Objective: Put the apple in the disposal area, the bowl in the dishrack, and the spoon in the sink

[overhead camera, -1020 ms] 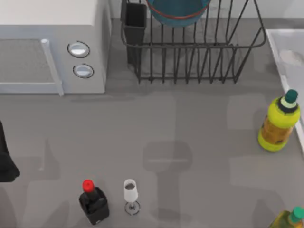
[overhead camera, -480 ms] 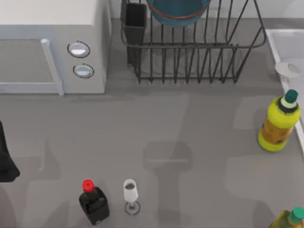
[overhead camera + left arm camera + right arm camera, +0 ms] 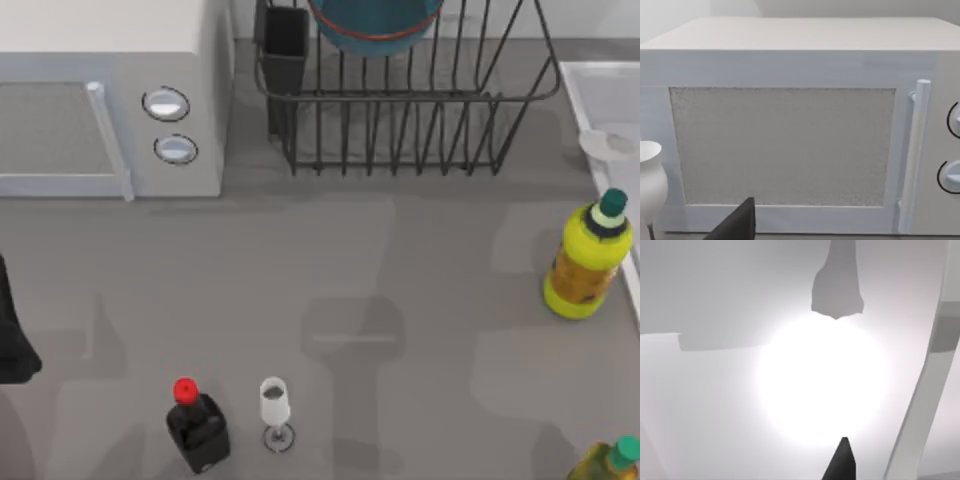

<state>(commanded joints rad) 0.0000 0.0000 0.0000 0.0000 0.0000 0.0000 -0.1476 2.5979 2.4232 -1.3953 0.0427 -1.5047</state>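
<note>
The blue bowl (image 3: 375, 25) with its reddish rim stands among the bars of the dark wire dishrack (image 3: 420, 110) at the back, beside the black utensil cup (image 3: 285, 45). The white sink (image 3: 600, 85) is at the right edge. A small pale rounded piece that looks like the spoon (image 3: 605, 145) lies inside it. In the right wrist view I see white basin floor (image 3: 715, 405), a grey tapered shape (image 3: 837, 290) and one dark fingertip (image 3: 841, 460). My left arm (image 3: 12, 340) is parked at the left edge, and one of its fingertips (image 3: 737, 222) faces the microwave. The apple is out of view.
A white microwave (image 3: 110, 90) with two knobs fills the back left. A black bottle with a red cap (image 3: 195, 425) and a small white glass (image 3: 275, 410) stand near the front. A yellow bottle (image 3: 588, 262) stands by the sink, and another bottle (image 3: 612, 460) is at the front right corner.
The pale piece in the sink shifted a little toward the front and became distinct, then stayed still. The left arm and the bowl have not moved.
</note>
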